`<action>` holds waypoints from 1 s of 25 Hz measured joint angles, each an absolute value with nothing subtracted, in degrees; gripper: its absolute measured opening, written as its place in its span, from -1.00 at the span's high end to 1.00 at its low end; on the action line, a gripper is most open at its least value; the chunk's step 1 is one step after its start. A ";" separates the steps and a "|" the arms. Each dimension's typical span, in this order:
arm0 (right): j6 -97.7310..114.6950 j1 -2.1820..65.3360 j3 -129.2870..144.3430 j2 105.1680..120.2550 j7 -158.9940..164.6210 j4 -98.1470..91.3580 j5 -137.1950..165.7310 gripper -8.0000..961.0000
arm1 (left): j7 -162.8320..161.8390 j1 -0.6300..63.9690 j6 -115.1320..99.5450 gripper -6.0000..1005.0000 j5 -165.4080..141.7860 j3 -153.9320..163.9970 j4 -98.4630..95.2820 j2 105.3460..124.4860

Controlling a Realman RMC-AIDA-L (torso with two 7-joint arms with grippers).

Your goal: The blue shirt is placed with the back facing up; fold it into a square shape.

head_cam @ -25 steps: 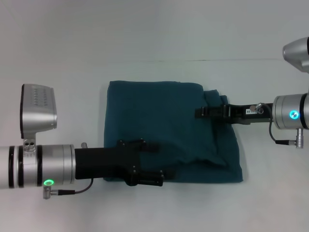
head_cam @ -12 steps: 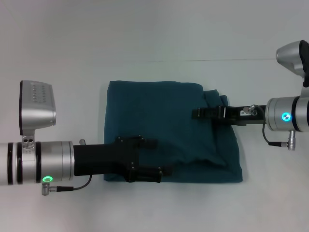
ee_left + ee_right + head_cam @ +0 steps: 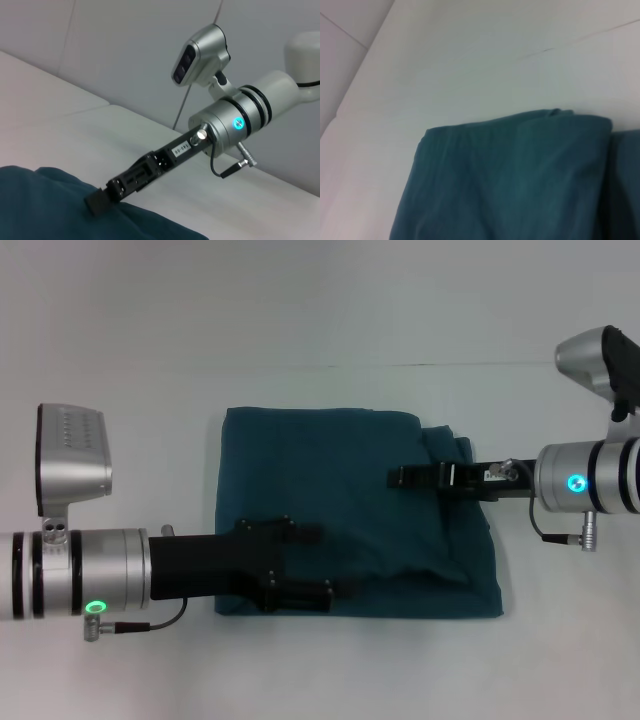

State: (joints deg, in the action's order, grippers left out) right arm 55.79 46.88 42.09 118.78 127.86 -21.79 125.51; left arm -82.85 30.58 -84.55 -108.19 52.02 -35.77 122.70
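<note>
The white table (image 3: 320, 320) carries only the blue shirt (image 3: 340, 490), which lies at the centre of the head view as a folded, roughly square block. Its right side is uneven: a lower layer sticks out beyond the upper fold near the far right corner (image 3: 460, 450), and a soft ridge runs along the near right part. In the right wrist view the blue shirt (image 3: 510, 180) shows a rounded folded edge against bare table (image 3: 470, 60). Nothing else stands near the garment.

Compared with one second ago, the right arm has travelled inward: its tool tip has advanced further across the shirt's right portion, and the wrist housing now shows more fully at the right edge. The left arm has drawn slightly back toward its own side. The shirt outline is unchanged.

The left tool (image 3: 322, 562) lies over the near left corner of the shirt with its two fingers spread apart, holding nothing. The right tool (image 3: 400, 478) sits low over the shirt's right half; in the left wrist view the right tool (image 3: 97, 202) touches the fabric, and whether it is spread or pressed together cannot be told.
</note>
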 joint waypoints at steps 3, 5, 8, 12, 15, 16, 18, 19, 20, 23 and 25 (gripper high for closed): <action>55.04 47.40 42.44 119.05 128.01 -21.05 125.52 -0.71 | -82.86 30.58 -84.56 -0.86 -108.19 51.65 -35.77 122.67; 54.28 47.71 43.05 119.24 128.35 -20.68 125.53 -0.63 | -82.87 30.58 -84.56 -0.86 -108.19 51.37 -35.72 122.63; 52.91 47.96 43.61 119.48 128.40 -20.31 125.55 -0.50 | -82.87 30.53 -84.61 -0.86 -108.19 51.24 -35.71 122.61; 51.71 48.07 43.61 119.54 127.86 -20.05 125.31 -0.34 | -82.87 30.38 -84.71 -0.86 -108.19 51.23 -35.75 122.61; 51.54 48.05 43.43 119.53 127.50 -20.23 125.22 -0.12 | -82.87 30.21 -84.66 -0.86 -108.19 51.23 -35.77 122.61; 51.52 48.03 43.29 119.53 127.29 -20.23 125.19 -0.04 | -82.87 30.18 -84.64 -0.86 -108.19 51.23 -35.75 122.61; 51.50 48.00 43.12 119.52 126.99 -20.24 125.05 0.13 | -82.87 30.16 -84.60 -0.86 -108.19 51.23 -35.71 122.61; 51.50 47.95 43.11 119.52 126.91 -20.29 124.88 0.21 | -82.87 30.16 -84.59 -0.86 -108.18 51.24 -35.70 122.61; 51.50 47.87 43.11 119.52 126.47 -20.30 124.37 0.30 | -82.87 30.15 -84.59 -0.86 -108.19 51.24 -35.69 122.61; 51.49 47.53 43.18 119.52 124.24 -20.19 121.98 0.55 | -82.87 30.16 -84.61 -0.86 -108.19 51.24 -35.65 122.61; 51.52 47.33 43.19 119.51 122.42 -20.14 120.33 0.67 | -82.87 30.20 -84.64 -0.86 -108.19 51.24 -35.63 122.61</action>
State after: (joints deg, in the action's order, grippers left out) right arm 51.52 47.33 43.19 119.51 122.42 -20.14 120.33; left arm -82.87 30.19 -84.64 -108.18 51.24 -35.63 122.61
